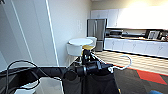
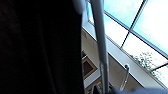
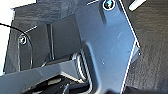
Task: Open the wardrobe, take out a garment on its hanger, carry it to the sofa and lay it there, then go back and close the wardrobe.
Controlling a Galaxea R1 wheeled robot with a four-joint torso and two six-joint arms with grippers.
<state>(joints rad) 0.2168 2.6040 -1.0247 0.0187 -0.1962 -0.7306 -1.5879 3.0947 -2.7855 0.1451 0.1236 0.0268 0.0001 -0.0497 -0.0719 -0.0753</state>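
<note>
Step in hand: judged as carrying; the left arm extends across the near foreground with the load out in front.
Left gripper: jaws clenched on the thin white plastic clothes hanger at its neck, as far as the head view shows.
Hanger attitude: curved hook points right and away, tilted off vertical; in the left wrist view its white bar runs beside dark cloth.
Black soft-fabric garment: hangs limp below the left gripper, near centre, draped against the arm.
Right gripper: state of jaws cannot be told.
Carry advice: keep the arm level and the grasp firm; turn gently so the limp cloth does not swing or slide off the hanger shoulders.
Obstacle, centre: small round white tabletop with white chairs stands just beyond the gripper; steer clear.
Obstacle, left: white wall corner near the arm; allow room.
Far right: white kitchen cabinets and steel refrigerator, well apart.
Floor: dark carpet with red patch on the right.
</note>
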